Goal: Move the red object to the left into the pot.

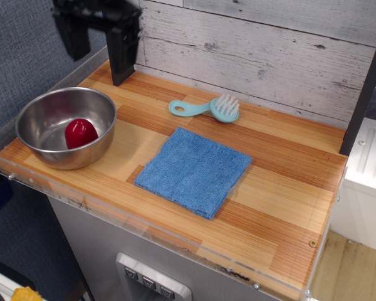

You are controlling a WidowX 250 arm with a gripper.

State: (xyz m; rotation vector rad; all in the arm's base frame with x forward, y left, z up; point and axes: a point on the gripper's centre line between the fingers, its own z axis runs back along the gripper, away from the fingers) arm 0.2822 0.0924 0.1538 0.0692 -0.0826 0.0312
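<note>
The red object [81, 133], a small glossy dark-red dome, lies inside the pot [31, 119], a wide shiny steel bowl at the left end of the wooden counter. My gripper [98, 53] is high above the pot, near the top left of the view. Its two black fingers [122, 53] are spread apart and hold nothing. The gripper is well clear of the pot and the red object.
A blue folded cloth [194, 170] lies in the middle of the counter. A light-blue brush [210, 108] lies behind it near the plank wall. A dark post [116, 19] stands at the back left. A clear plastic lip [144, 226] edges the front.
</note>
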